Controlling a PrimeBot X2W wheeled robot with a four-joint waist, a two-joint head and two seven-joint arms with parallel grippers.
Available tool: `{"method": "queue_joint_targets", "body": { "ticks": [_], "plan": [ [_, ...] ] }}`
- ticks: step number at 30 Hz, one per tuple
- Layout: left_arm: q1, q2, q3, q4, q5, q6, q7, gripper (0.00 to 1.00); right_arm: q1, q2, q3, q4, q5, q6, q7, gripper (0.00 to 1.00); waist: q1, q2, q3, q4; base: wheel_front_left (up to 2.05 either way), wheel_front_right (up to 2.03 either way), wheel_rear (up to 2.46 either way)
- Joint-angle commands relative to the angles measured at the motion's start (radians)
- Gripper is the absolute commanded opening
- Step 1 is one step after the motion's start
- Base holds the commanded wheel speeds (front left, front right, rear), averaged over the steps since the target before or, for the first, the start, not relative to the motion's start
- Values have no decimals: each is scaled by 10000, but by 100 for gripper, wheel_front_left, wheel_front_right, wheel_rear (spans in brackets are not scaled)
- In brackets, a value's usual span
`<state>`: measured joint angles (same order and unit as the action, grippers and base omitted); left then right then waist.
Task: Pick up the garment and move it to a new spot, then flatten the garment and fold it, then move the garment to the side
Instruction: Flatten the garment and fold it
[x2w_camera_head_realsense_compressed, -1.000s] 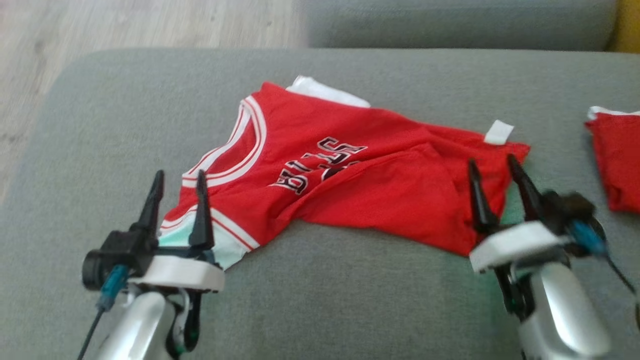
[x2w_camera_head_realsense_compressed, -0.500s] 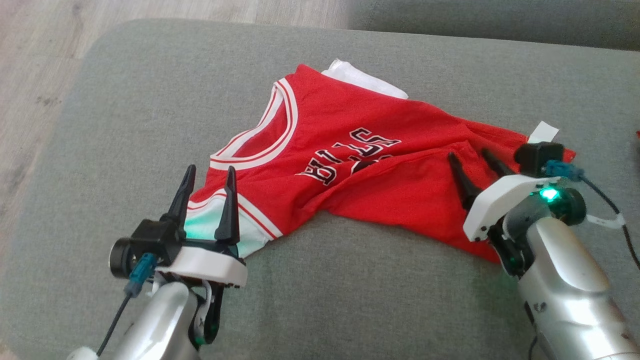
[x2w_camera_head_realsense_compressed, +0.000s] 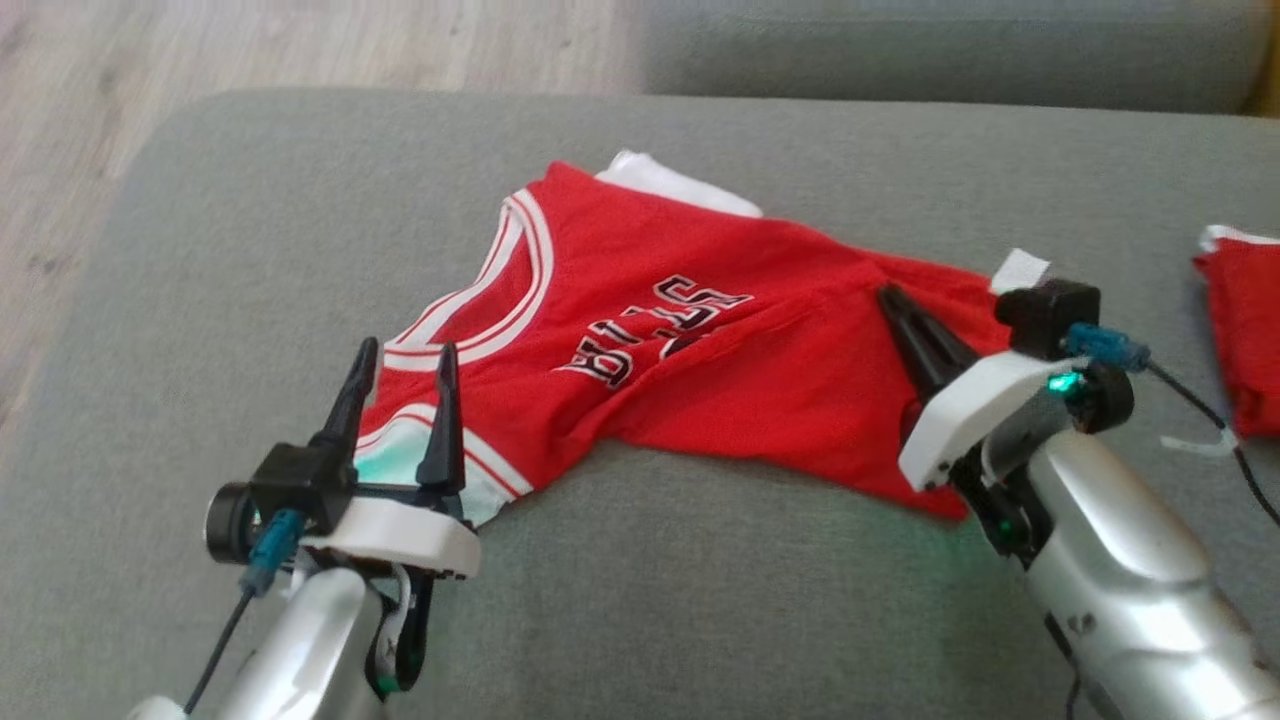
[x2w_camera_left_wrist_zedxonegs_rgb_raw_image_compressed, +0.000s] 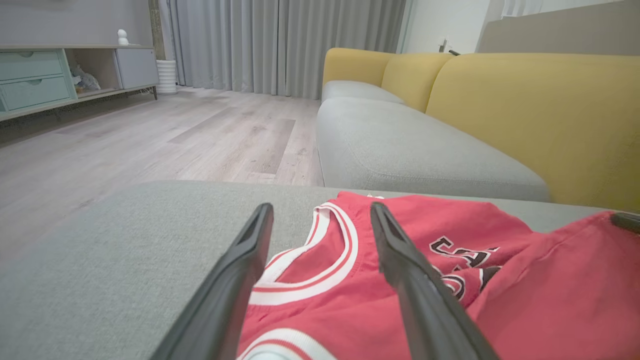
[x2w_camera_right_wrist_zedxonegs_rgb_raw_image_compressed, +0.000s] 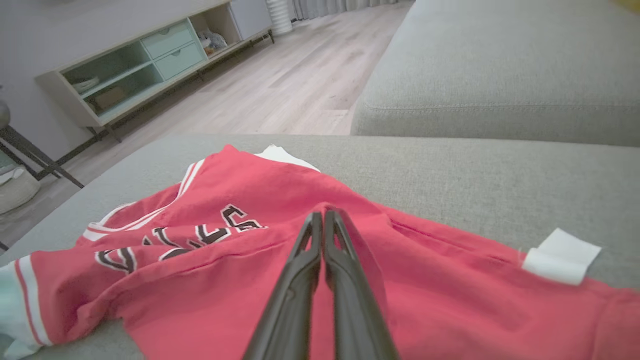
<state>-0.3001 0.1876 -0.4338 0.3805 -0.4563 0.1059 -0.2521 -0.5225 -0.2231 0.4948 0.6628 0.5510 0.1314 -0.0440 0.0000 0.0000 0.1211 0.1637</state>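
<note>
Right gripper (x2w_camera_head_realsense_compressed: 892, 298) has snapped shut since a second ago. Its fingers are now pressed together, pinching a raised crease of the red jersey (x2w_camera_head_realsense_compressed: 770, 390) near the hem end. Left gripper (x2w_camera_head_realsense_compressed: 408, 350) is spread wide over the armhole trim (can't tell if it touches). The jersey is lying rumpled on the grey sofa cushion (x2w_camera_head_realsense_compressed: 700, 580).

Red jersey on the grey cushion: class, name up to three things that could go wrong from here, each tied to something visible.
1. The right gripper is shut on just a small raised fold of the red jersey; such a thin pinch may slip when lifted.
2. The left gripper stands open over the shoulder, holding nothing; lifted by one point, the jersey would likely bunch.
3. A second red garment lies close beside the right arm and might get snagged.
</note>
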Motion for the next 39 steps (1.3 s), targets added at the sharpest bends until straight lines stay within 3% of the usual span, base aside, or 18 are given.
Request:
{"method": "queue_joint_targets", "body": {
  "ticks": [1,7,16,29,30,31,39],
  "plan": [
    [-246,255,444,-272,111,52,-96,100,206,-100,302,-464,155,-7,-69,0,0,0,-294,-285,0,0,0],
    [88,357,643,-189,27,76,-96,100,1441,-865,1333,-2556,1237,-7,371,0,0,0,-1037,-996,0,0,0],
    [473,472,818,-174,-56,134,-97,100,3454,-2012,2383,-5629,2093,-7,2309,0,0,0,-1542,-1911,0,0,0],
    [450,423,828,-49,-68,60,-97,100,4960,-1633,2046,-7038,1921,-7,4075,0,0,0,-1498,-2062,0,0,0],
    [440,428,821,-28,-68,52,-97,100,5019,-1579,1913,-7099,1839,-7,4120,14,0,0,-1493,-2071,0,0,0],
    [423,433,811,-8,-70,40,-97,100,5052,-1517,1727,-7146,1715,-7,4106,100,0,0,-1488,-2080,0,0,0],
    [263,425,751,33,-101,22,-87,100,4743,-969,17,-7495,944,-7,3591,100,0,0,-1400,-2057,0,0,0]
  ]
}}
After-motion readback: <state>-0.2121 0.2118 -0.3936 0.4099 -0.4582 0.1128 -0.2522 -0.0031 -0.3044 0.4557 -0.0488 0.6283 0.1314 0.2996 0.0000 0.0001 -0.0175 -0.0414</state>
